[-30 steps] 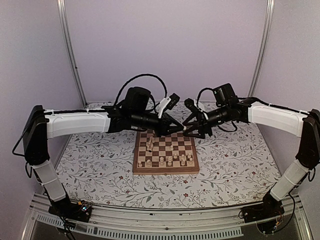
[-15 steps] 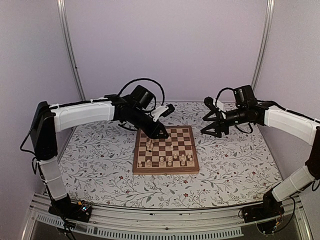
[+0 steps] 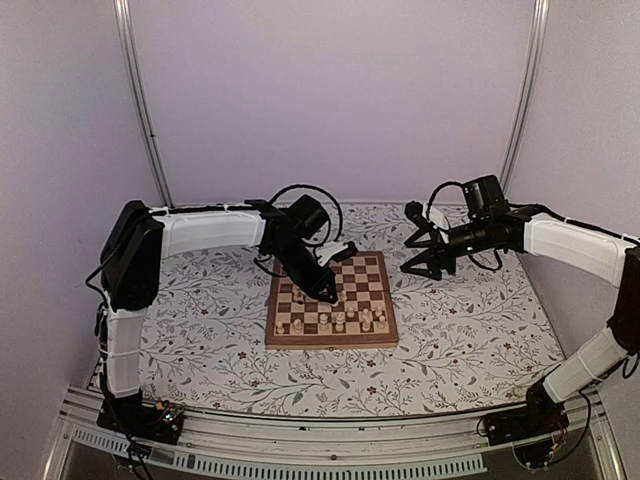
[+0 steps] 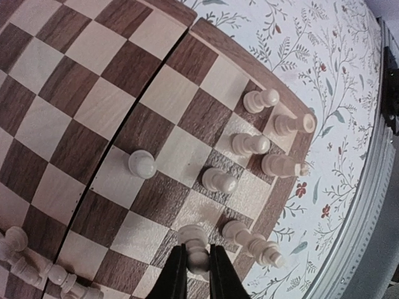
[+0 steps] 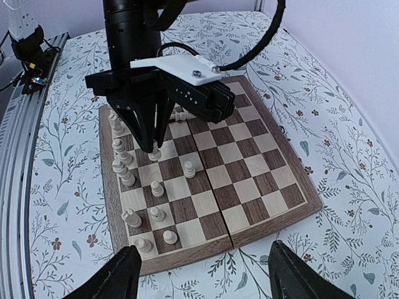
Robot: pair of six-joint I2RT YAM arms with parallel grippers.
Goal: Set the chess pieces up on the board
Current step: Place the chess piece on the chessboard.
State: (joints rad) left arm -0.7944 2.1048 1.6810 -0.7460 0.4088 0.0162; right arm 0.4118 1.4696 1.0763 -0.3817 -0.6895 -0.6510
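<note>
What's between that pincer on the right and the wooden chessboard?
Only bare floral table cover, seen in the right wrist view between the right pincer and the brown-and-cream checked wooden chessboard.

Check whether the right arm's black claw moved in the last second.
Yes. The right arm's black claw has withdrawn rightward, off the far right corner of the brown checked wooden chessboard to above the floral cover.

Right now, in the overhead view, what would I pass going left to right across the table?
You'd pass the left arm's black elbow → left arm's white link → the board → right tool, open → right arm's white link.
</note>
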